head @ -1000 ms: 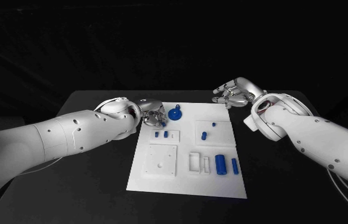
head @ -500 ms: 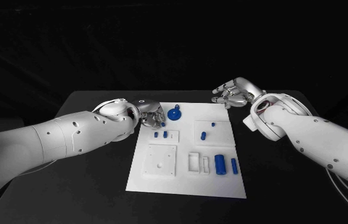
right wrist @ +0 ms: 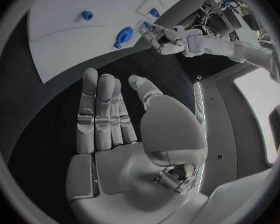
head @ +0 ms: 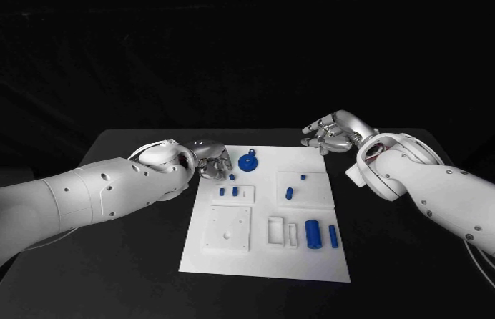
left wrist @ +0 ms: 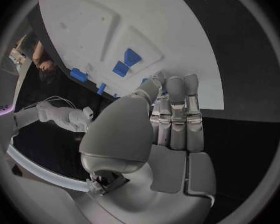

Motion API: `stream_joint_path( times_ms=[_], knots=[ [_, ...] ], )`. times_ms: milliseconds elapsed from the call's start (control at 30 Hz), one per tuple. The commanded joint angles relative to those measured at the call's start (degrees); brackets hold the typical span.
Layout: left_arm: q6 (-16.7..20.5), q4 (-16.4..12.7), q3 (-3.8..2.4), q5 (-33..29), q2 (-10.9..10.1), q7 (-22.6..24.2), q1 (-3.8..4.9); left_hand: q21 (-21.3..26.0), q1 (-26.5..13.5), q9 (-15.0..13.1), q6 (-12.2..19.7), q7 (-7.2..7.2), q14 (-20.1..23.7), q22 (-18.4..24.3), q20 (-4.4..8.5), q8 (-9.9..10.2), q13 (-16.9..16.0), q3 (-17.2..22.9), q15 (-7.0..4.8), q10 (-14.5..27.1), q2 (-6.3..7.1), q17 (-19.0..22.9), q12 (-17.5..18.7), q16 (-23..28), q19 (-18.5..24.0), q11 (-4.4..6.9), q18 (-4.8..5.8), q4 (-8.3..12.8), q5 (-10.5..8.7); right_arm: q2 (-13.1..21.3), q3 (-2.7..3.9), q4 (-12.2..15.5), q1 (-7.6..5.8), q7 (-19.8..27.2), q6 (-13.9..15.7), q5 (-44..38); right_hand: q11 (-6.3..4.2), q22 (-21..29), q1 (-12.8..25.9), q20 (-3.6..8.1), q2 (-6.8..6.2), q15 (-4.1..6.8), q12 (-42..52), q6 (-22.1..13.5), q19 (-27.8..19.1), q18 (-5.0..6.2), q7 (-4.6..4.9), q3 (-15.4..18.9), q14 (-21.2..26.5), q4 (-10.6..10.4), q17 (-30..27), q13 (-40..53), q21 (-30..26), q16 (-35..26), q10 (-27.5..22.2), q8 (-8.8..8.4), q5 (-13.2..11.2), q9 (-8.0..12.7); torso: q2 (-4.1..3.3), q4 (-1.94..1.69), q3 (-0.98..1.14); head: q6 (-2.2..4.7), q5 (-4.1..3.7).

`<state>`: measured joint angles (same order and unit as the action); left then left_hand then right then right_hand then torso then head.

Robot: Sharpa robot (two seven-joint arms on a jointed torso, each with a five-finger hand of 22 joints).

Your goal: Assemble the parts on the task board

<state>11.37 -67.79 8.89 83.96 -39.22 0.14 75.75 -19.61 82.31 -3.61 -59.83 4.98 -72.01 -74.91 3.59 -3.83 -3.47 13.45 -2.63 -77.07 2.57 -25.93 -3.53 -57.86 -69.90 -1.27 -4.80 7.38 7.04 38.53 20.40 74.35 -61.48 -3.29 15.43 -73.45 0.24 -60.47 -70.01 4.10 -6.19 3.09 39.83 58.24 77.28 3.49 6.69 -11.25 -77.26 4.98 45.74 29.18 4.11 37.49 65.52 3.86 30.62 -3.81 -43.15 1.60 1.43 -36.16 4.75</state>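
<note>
White task board (head: 263, 262) with blue parts (head: 312, 234) in recesses, left hand (head: 212, 160) fingers curled together, grasp unclear, right hand (head: 332, 133) fingers partly curled, empty

The task board (head: 266, 222), a white rectangular plate, lies flat mid-table. On it, a round blue part with a tab (head: 249, 162) sits near its far edge. Small blue pegs (head: 228, 190) stand left of centre, two (head: 291, 192) right of centre; two blue cylinders (head: 322, 234), apparently lying flat, sit near its right edge.
</note>
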Motion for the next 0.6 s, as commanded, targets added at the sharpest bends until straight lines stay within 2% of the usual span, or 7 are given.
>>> stream_joint_path(
  times_ms=[33,167,233,267,400,500,600],
  knots=[
    [1.9,0.3,-0.35,-2.7,-0.3,0.4,0.02,-0.1,-0.1,0.0,-2.0,0.80,0.4,-1.3,0.11,0.0,0.0,0.5,0.23,0.8,-0.12,0.0,0.0,-0.4,0.1,-0.50,0.57,-0.3,0.03,0.1,0.02,0.1,0.10,-0.7,-3.4,-0.7,0.09,-0.2,-0.2,0.15,0.14,0.10,-1.8,-0.7,0.3,-0.50,0.15,-0.4,-0.8,0.2,-0.9,-1.2,0.2,-0.4,0.4,-0.24,-0.3,0.0,-0.01,0.07,0.00,0.22,-0.28],
    [4.3,1.2,-1.64,-10.5,-0.9,1.8,0.12,-0.6,0.1,0.0,-4.5,1.29,0.0,-1.4,0.03,-0.1,0.0,1.6,0.29,0.9,-0.64,0.1,-0.1,-0.4,-0.1,-0.79,0.12,-0.1,0.78,0.4,0.01,0.9,0.34,-1.6,-6.7,-2.0,0.39,-0.8,-0.2,0.18,0.28,0.02,-10.0,-0.7,-0.1,-0.66,0.30,-1.2,-1.0,0.7,-2.9,-7.7,0.1,-0.7,2.5,-0.30,-0.8,0.1,-0.06,0.11,-0.02,0.28,-0.61],
    [5.3,1.6,-2.09,-16.4,-1.4,3.0,0.57,-1.2,-0.8,0.0,-4.6,1.31,0.1,-1.3,-0.23,0.1,0.0,3.3,0.44,1.1,-0.24,0.6,-0.1,0.4,0.5,-0.91,-0.22,0.2,0.92,0.6,0.01,1.3,0.46,-1.9,-8.2,-2.8,1.36,-0.6,-0.8,-0.42,0.67,-0.84,-16.6,-0.1,-1.7,-0.58,0.67,-2.6,0.8,1.2,-3.9,-12.6,-0.3,-1.7,2.1,-0.39,-2.4,0.1,0.04,0.14,0.11,0.25,-0.91],
    [5.6,1.7,-2.24,-19.9,-1.6,3.6,0.87,-0.8,-1.2,0.0,-4.4,1.42,1.0,-1.1,-0.41,0.1,0.0,3.5,0.74,2.3,-0.24,1.1,-0.1,1.5,1.1,-1.32,-0.17,0.0,0.89,0.7,0.01,1.4,0.51,-1.9,-8.8,-3.4,2.35,-0.7,-1.2,-0.69,0.72,-1.22,-21.4,0.6,-2.3,-0.23,0.78,-3.6,1.4,1.8,-4.4,-16.3,-0.2,-2.0,1.6,-0.33,-3.7,0.1,0.10,0.12,0.19,0.27,-1.14],
    [6.5,0.7,-2.53,-32.8,-2.9,5.9,1.97,2.0,-2.6,0.0,-3.0,1.93,2.9,0.4,-1.34,0.1,0.0,4.0,1.69,5.6,-0.16,3.6,0.0,6.8,3.3,-2.44,-0.28,-1.0,-0.23,1.1,-0.14,1.9,0.59,-2.1,-10.4,-6.3,3.52,-3.9,-2.5,-1.16,0.09,-1.67,-32.8,2.8,-2.5,1.31,0.86,-7.6,0.9,4.9,-5.3,-26.0,1.2,-0.9,4.4,-0.50,-7.6,0.1,0.05,-0.02,0.14,0.55,-2.10],
    [6.0,-0.8,-2.64,-41.9,-4.0,7.4,2.64,6.7,-3.7,0.0,-2.4,2.29,4.6,4.1,-2.63,0.1,0.0,3.9,2.91,8.4,0.13,7.9,-0.1,16.1,5.7,-3.57,-0.28,-2.3,-1.47,1.4,-0.89,2.3,0.62,-2.7,-11.0,-9.9,3.50,-6.1,-2.6,-1.11,0.17,-1.44,-35.1,4.7,-3.0,1.64,0.35,-9.2,0.9,5.8,-5.6,-25.7,1.9,-0.5,5.4,-0.25,-8.4,0.0,0.07,-0.01,-0.01,0.63,-2.58],
    [3.6,-3.0,-2.69,-50.6,-5.5,8.8,3.02,13.4,-4.4,0.0,-2.7,2.15,2.8,11.5,-4.40,0.0,0.1,2.9,4.48,10.5,-0.35,14.2,0.0,30.6,6.0,-4.46,-0.59,-3.9,-2.99,1.4,-1.87,2.7,0.64,-4.0,-10.5,-13.3,3.30,-8.4,-2.3,-0.96,-0.12,-1.23,-36.1,5.2,-2.9,1.87,0.19,-10.5,0.3,6.4,-5.7,-25.6,2.8,0.4,6.5,-0.27,-9.1,0.0,0.06,0.26,0.07,0.79,-2.67]
  ],
)
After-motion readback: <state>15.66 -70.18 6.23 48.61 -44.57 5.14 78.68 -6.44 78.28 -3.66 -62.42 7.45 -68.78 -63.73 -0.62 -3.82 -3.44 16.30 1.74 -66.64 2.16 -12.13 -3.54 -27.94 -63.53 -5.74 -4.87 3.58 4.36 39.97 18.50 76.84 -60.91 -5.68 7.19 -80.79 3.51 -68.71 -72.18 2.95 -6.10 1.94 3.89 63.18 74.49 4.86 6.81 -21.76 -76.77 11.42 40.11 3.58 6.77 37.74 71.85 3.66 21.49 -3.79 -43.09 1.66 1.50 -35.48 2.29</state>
